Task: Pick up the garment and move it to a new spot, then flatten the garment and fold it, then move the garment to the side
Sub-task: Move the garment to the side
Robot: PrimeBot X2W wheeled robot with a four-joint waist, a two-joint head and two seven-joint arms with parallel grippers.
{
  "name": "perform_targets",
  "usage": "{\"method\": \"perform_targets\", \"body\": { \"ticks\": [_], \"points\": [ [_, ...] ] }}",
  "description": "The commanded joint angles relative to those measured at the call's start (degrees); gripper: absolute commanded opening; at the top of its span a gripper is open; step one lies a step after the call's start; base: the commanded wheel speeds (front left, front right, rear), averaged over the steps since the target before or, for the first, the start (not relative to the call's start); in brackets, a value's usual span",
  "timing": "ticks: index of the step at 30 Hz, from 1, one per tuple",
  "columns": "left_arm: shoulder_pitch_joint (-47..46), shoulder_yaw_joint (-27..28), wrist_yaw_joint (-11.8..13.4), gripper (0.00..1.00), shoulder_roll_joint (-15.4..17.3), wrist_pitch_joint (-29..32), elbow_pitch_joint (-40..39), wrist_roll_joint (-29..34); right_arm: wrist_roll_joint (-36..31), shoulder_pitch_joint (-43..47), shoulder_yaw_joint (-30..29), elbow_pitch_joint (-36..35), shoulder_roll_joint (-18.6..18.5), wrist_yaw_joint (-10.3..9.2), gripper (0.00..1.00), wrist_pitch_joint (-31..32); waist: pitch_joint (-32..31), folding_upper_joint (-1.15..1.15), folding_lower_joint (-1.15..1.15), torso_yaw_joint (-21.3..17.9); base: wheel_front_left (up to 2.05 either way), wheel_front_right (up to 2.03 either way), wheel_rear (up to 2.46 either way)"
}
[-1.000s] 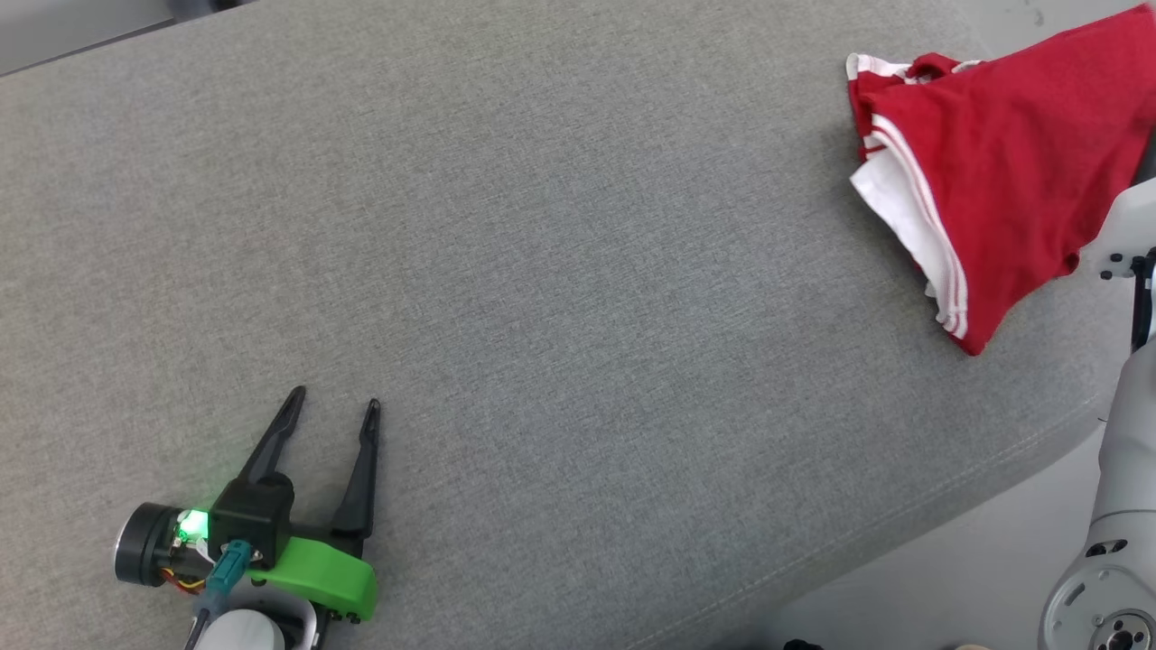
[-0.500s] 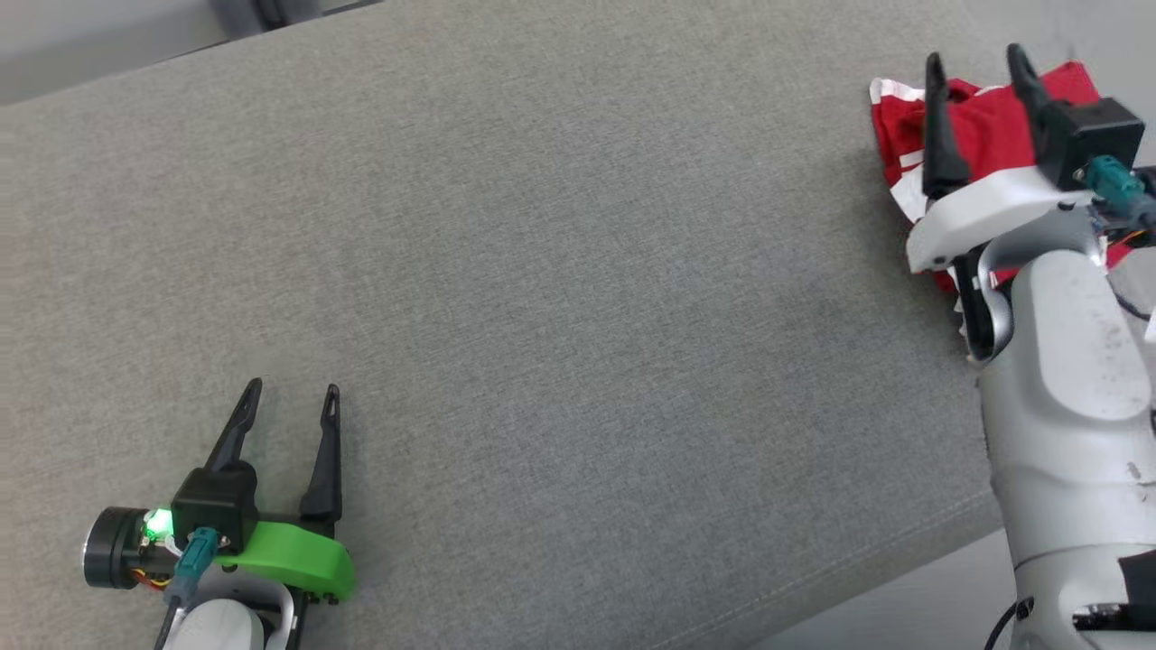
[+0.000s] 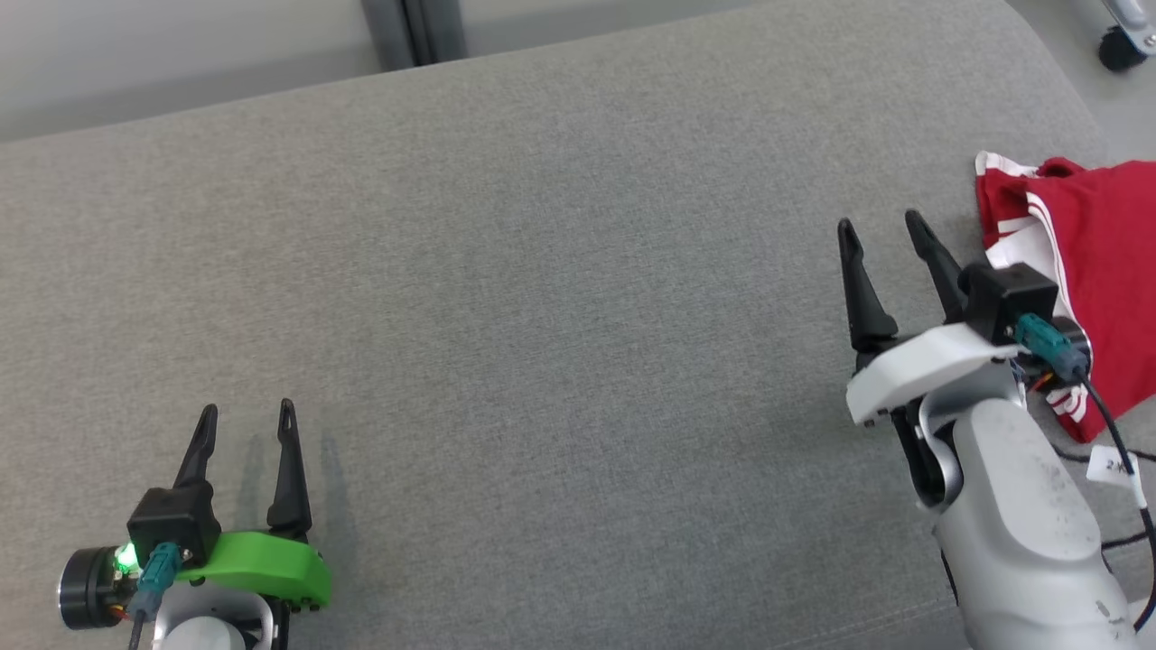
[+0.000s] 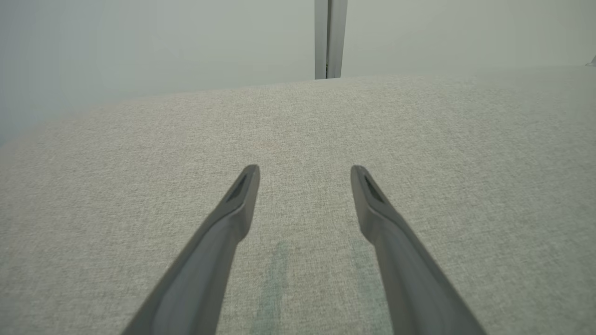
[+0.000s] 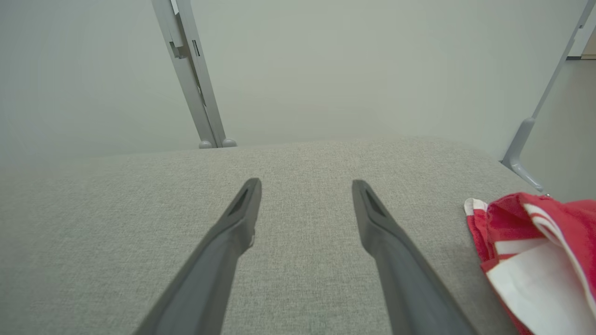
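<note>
A red garment (image 3: 1097,244) with white stripes and white trim lies folded at the far right of the grey cushioned surface (image 3: 542,298), partly cut off by the frame edge. Just left of it hovers my right gripper (image 3: 879,226), open and holding nothing, its wrist housing overlapping the cloth's lower part. In the right wrist view the garment (image 5: 535,260) sits at the lower right, beside my open right gripper (image 5: 306,186). My left gripper (image 3: 247,413) stands open at the lower left, far from the garment; its wrist view has the left gripper (image 4: 305,171) over bare fabric.
The grey surface rounds off at its right end (image 3: 1066,81), with floor and a caster wheel (image 3: 1123,45) beyond. A pale wall and a grey metal post (image 3: 411,32) stand behind the far edge. A cable with a white tag (image 3: 1113,465) hangs from my right arm.
The head camera has tilted, shifting the whole picture down. My right arm came into view over the garment and has now drawn back to its left, both grippers staying open.
</note>
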Motion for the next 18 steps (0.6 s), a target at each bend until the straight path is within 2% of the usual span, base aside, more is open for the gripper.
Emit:
{"method": "perform_targets", "body": {
  "ticks": [1,11,18],
  "points": [
    [1.3,0.4,-0.2,1.00,0.0,0.1,-0.1,-0.3,0.1,2.3,-0.2,-0.1,-0.2,-0.10,1.00,-0.2,-3.9,0.00,0.00,3.8,0.00,0.00,0.00],
    [7.1,2.5,-0.5,1.00,-1.3,0.1,1.2,-0.3,-1.8,12.2,-1.1,1.0,-0.3,-0.10,1.00,-0.2,-10.2,0.00,0.00,6.4,0.00,0.00,0.00],
    [9.5,2.5,-0.6,1.00,-1.6,0.1,1.0,-2.5,-0.9,16.2,-0.5,1.3,-0.2,-0.10,1.00,-0.2,-12.0,0.00,0.00,7.8,0.00,0.00,0.00]
  ]
}}
